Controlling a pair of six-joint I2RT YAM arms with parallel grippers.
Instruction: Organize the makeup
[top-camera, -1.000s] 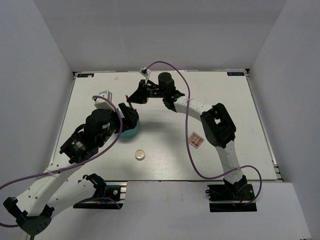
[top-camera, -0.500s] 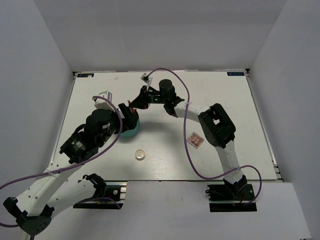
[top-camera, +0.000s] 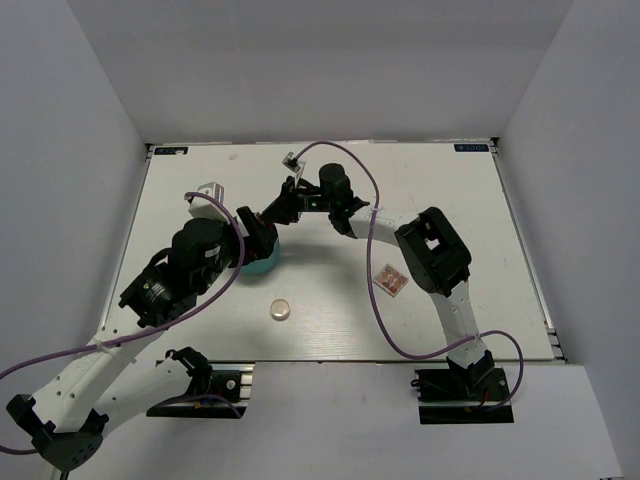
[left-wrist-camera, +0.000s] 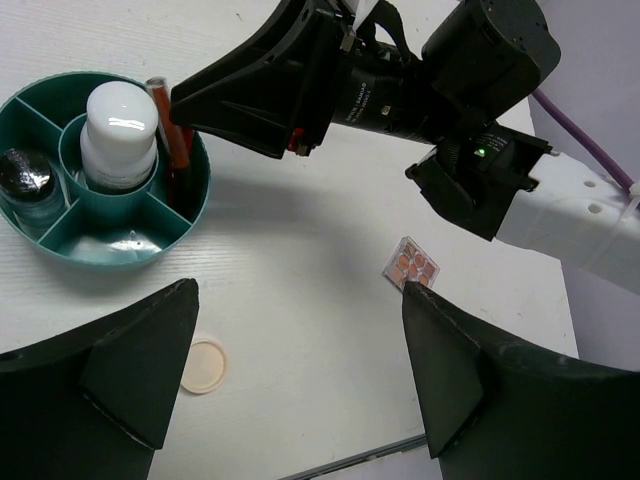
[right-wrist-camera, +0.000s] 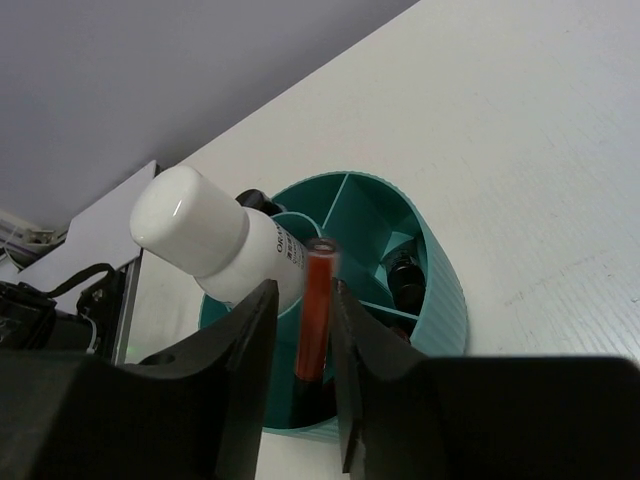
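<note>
Stick (right-wrist-camera: 314, 312), red, sits loose between the opening fingers of your right gripper (right-wrist-camera: 302, 300). Its lower end points down into the tub (right-wrist-camera: 440, 290), just beside the white bottle (right-wrist-camera: 215, 240); you cannot tell whether it touches the tub. The bottle stands in the tub's middle cup, with a vial (left-wrist-camera: 25, 180) in a left compartment and more sticks (left-wrist-camera: 168, 125) on the right side. The compact (left-wrist-camera: 203, 365) and the palette (left-wrist-camera: 411, 267) lie on the table (left-wrist-camera: 300, 260), well apart. Your left gripper (left-wrist-camera: 300, 370) hangs above with its jaws wide apart, holding nothing.
</note>
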